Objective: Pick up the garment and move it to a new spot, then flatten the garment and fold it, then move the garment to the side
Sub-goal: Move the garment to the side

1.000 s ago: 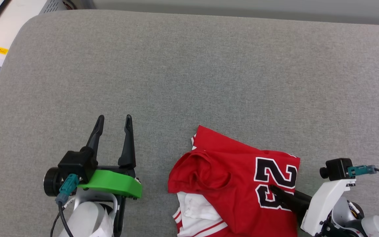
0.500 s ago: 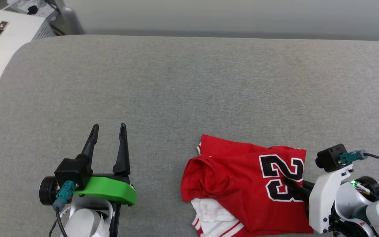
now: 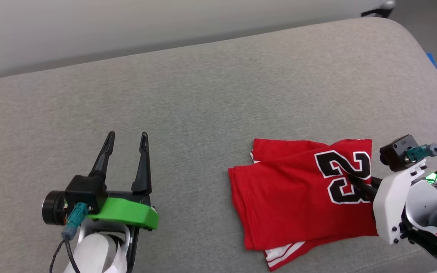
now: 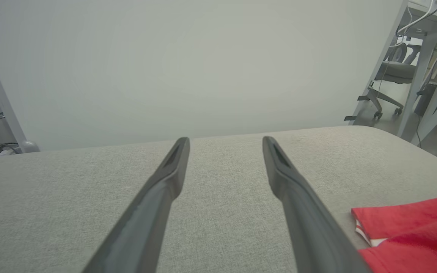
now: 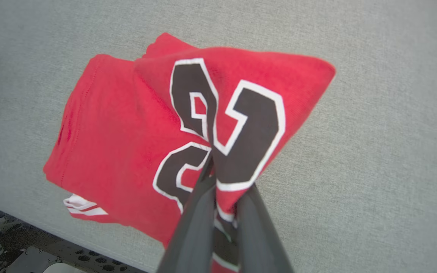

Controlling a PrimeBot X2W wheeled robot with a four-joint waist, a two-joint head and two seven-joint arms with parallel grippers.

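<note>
The garment (image 3: 290,197), a red jersey with black white-outlined numerals, lies folded on the grey cushion (image 3: 203,98) at the right, with white striped trim peeking out at its near edge. My right gripper (image 3: 352,178) is shut on the fabric at the numerals. In the right wrist view the garment (image 5: 127,125) tents up where the right gripper (image 5: 222,182) pinches it. My left gripper (image 3: 126,135) stands open over bare cushion well left of the jersey. In the left wrist view the left gripper (image 4: 226,141) holds nothing, and the garment (image 4: 412,227) shows at the lower right.
The cushion's rounded right corner (image 3: 423,41) and far edge border a pale wall (image 4: 188,60). A wheeled chair (image 4: 389,79) and table legs (image 4: 427,76) stand beyond the right end. Part of the robot's dark base (image 5: 10,250) lies below the cushion's near edge.
The right gripper closed on the jersey at the numerals and drew it flatter and rightward. The head camera turned right. The left gripper stayed open.
</note>
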